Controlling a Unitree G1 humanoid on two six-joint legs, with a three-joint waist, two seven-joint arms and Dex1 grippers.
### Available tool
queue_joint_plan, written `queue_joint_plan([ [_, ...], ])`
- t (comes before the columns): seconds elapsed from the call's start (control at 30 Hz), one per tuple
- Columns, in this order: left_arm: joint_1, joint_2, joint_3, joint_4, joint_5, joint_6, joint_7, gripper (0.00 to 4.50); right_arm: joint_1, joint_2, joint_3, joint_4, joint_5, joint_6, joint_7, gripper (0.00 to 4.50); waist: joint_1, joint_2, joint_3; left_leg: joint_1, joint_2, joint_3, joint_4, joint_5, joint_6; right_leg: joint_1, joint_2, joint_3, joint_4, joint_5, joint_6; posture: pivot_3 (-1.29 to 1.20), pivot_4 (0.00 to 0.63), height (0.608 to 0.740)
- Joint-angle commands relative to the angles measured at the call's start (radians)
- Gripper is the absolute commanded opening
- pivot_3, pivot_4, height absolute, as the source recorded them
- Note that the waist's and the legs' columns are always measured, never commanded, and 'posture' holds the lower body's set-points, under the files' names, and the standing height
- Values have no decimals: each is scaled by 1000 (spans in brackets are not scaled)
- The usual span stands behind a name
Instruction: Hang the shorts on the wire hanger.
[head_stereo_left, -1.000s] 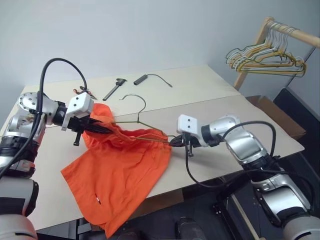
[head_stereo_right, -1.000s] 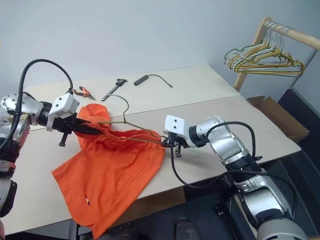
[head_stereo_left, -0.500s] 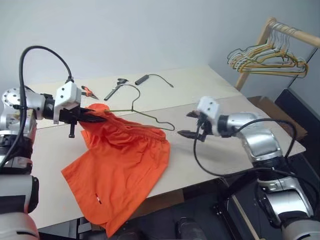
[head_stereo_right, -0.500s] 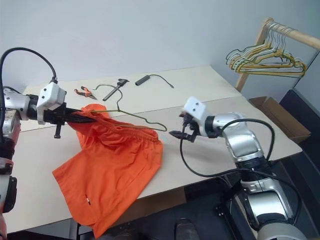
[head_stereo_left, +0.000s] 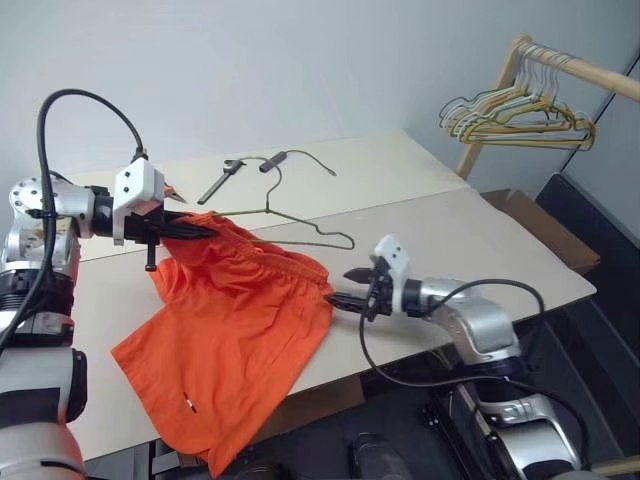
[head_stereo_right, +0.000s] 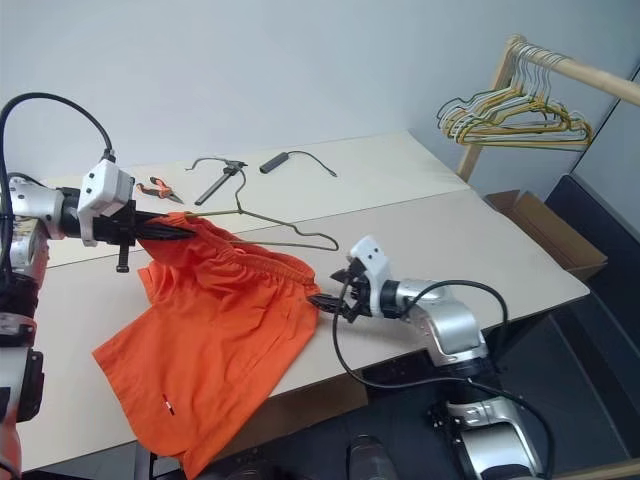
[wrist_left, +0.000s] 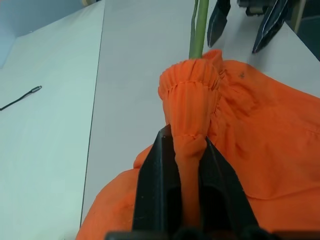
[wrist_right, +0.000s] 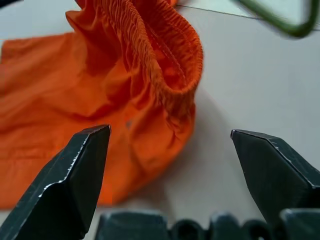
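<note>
The orange shorts (head_stereo_left: 230, 330) lie spread on the table (head_stereo_left: 450, 220), with their waistband raised at the left. My left gripper (head_stereo_left: 188, 228) is shut on a bunched piece of that waistband (wrist_left: 192, 95), held well above the table. The wire hanger (head_stereo_left: 267, 196) sticks out of the same bunch. Its green wire (wrist_left: 198, 30) runs away from my fingers, and its right corner (head_stereo_left: 348, 240) hangs free outside the shorts. My right gripper (head_stereo_left: 345, 286) is open, low over the table, pointing at the waistband's right end (wrist_right: 175, 65), with nothing between its fingers.
Orange-handled pliers (head_stereo_right: 155, 187), a caliper (head_stereo_left: 222, 178) and a black tool with a cable (head_stereo_left: 275, 160) lie at the back of the table. A wooden rack with pale hangers (head_stereo_left: 510, 110) stands at the right, above a cardboard box (head_stereo_left: 540, 225). The table's front edge runs under my right arm.
My right gripper let go at the hanger's right corner, opened, swung up to the right, then came back low by the waistband. The hanger's right corner now lies outside the shorts.
</note>
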Motion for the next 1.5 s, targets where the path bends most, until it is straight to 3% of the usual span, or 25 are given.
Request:
queue_joint_plan([
  [0.03,-16,9,36,-31,1,8,7,0,-62,22,-17,60,22,-17,-7,4450,1,0,0,0,0,0,0,0,0,0,0,0,0,0,0,-129,0,740],
  [0.07,-15,9,38,-32,1,8,8,0,-72,29,-19,81,27,-16,-5,4450,2,0,0,0,0,0,0,0,0,0,0,0,0,0,0,-129,0,740],
  [0.17,-8,11,45,-42,3,12,17,0,-90,41,-27,115,49,-6,9,3880,2,0,0,-1,0,0,1,1,-1,0,0,0,-1,0,0,-113,0,740],
  [0.53,35,30,84,-79,-21,37,-1,0,-88,46,-40,178,57,-4,18,177,2,0,0,-1,0,0,0,2,-3,0,0,0,-1,0,1,-101,0,740],
  [0.57,42,36,88,-87,-31,53,-18,0,-92,46,-49,188,62,-5,18,44,2,0,0,-1,0,0,0,2,-3,0,0,0,-1,0,1,-101,0,740],
  [0.7,87,123,27,-129,-137,77,-43,0,-122,16,-94,217,107,-4,49,44,-1,0,0,-1,0,0,0,2,-3,0,0,0,-1,0,1,-98,0,740],
  [0.9,64,185,-51,-91,-164,52,-44,0,-179,-94,-100,274,138,8,175,44,10,0,0,0,0,0,0,0,0,1,-1,0,-2,0,1,-101,0,740],
  [1.5,-5,110,-79,37,37,-45,-30,0,-169,-262,3,187,14,-166,256,44,27,-1,-1,-1,0,1,0,0,-1,0,-1,-1,-2,0,1,-121,0,740],
])
